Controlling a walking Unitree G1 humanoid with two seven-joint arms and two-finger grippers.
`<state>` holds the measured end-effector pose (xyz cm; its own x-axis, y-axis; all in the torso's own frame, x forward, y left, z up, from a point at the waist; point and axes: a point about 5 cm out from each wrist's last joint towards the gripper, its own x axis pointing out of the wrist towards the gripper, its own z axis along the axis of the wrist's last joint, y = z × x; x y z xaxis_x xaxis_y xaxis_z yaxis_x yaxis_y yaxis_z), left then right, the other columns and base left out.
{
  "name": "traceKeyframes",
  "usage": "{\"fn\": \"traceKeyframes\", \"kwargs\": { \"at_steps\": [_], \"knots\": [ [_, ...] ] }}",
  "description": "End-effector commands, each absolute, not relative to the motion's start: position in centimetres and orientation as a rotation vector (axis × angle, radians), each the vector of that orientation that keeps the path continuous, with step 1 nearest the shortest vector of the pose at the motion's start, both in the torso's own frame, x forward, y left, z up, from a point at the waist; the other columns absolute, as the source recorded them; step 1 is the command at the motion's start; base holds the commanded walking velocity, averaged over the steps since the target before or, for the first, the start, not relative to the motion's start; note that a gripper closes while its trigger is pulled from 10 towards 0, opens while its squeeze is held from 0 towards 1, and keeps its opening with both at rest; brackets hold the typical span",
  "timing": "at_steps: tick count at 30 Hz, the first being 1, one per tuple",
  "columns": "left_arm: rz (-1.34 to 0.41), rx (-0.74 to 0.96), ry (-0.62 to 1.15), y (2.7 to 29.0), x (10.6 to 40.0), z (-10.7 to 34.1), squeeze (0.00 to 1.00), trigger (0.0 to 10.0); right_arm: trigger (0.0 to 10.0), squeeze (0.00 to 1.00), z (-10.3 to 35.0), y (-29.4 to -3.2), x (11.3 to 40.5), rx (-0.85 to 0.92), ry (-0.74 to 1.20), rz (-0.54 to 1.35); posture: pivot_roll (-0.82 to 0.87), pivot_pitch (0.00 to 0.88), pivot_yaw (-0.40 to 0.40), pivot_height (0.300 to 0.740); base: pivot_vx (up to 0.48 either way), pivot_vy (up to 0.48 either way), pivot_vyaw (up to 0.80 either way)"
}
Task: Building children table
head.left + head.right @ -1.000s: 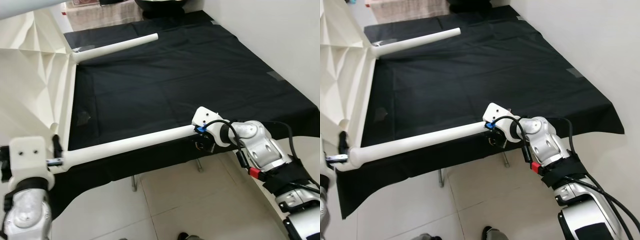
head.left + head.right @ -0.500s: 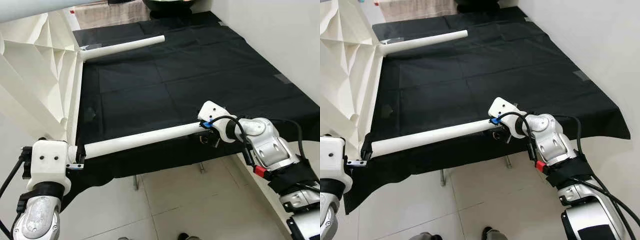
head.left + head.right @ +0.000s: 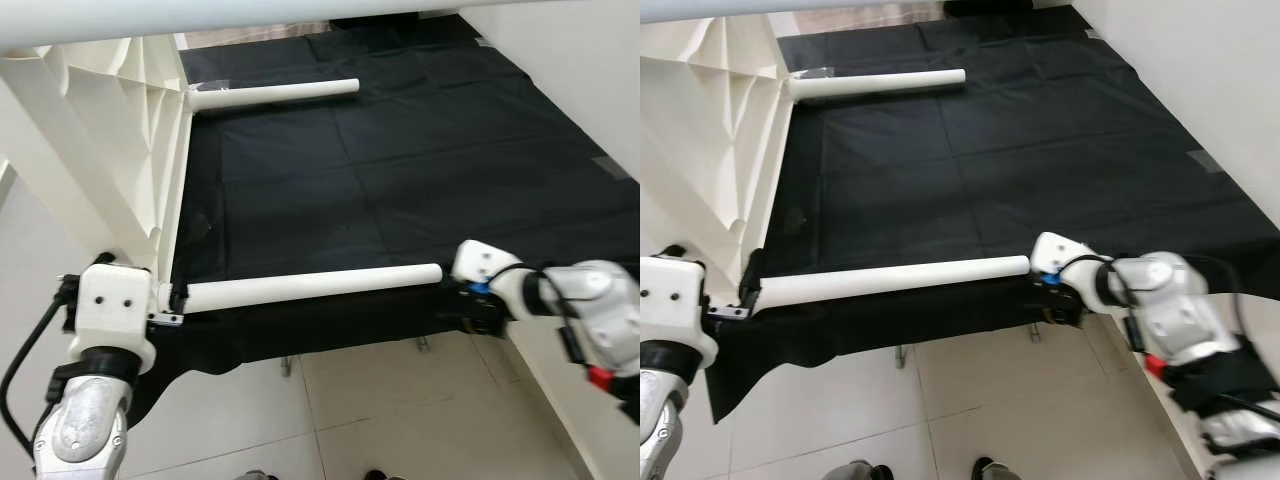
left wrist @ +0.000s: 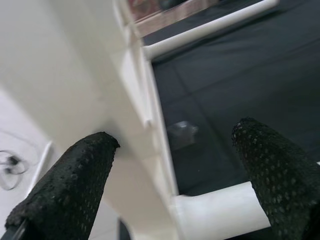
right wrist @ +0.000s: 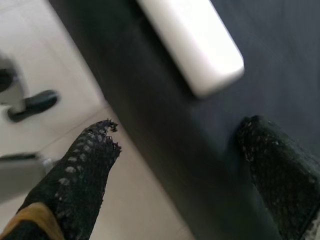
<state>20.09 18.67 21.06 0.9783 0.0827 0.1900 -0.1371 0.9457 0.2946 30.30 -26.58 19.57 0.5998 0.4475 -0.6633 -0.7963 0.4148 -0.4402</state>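
**Lining up on the near leg**

Lying across the black cloth [image 3: 420, 170], the near leg [image 3: 310, 285] runs from the tabletop [image 3: 110, 130] beside the left gripper [image 4: 175, 180], fingers wide, to its free end just off the right gripper [image 5: 175, 165], also spread and empty. The right wrist view shows that gap.

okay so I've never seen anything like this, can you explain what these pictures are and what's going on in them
A humanoid robot is assembling a children's table. Two pictures come from its head, looking down; two come from cameras on its wrists, looking along black fingers. The white tabletop stands on edge on a black cloth, with two white legs sticking out sideways. The left gripper is open at the corner where the near leg joins. The right gripper is open just off that leg's free end. Neither holds anything.
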Motion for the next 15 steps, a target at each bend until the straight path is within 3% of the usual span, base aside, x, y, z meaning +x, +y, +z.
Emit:
{"fn": "traceKeyframes", "kwargs": {
  "at_steps": [1,7,10,12,13,15],
  "knots": [
    [0.064,0.3,-0.157,18.3,20.3,20.5,0.0,10.0,10.0,0.0,20.2,-26.5,29.2,-0.769,0.452,0.902,0.07,0.182,0.026,0.74,0.0,0.0,0.0],
    [-0.041,0.237,-0.155,16.8,21.0,20.2,0.0,10.0,10.0,0.0,20.9,-25.9,28.0,-0.676,0.402,0.972,0.05,0.178,0.03,0.74,0.0,0.0,0.0],
    [-0.131,0.149,-0.13,15.1,21.8,19.6,0.0,10.0,10.0,0.0,20.7,-23.0,28.6,-0.588,0.247,0.966,0.04,0.17,0.033,0.74,0.0,0.0,0.0],
    [-0.131,0.149,-0.13,15.1,21.8,19.6,0.0,10.0,10.0,0.0,20.7,-23.0,28.6,-0.588,0.247,0.966,0.04,0.17,0.033,0.74,0.0,0.0,0.0],
    [-0.259,0.082,-0.129,12.9,22.3,19.3,0.0,10.0,10.0,0.0,20.5,-19.8,29.7,-0.409,0.069,0.897,0.03,0.164,0.028,0.74,0.0,0.0,0.0],
    [-0.318,0.054,-0.131,12.0,22.5,19.2,0.0,10.0,10.0,0.0,20.5,-18.6,29.9,-0.321,0.006,0.867,0.03,0.159,0.027,0.74,0.0,0.0,0.0]
  ]
}}
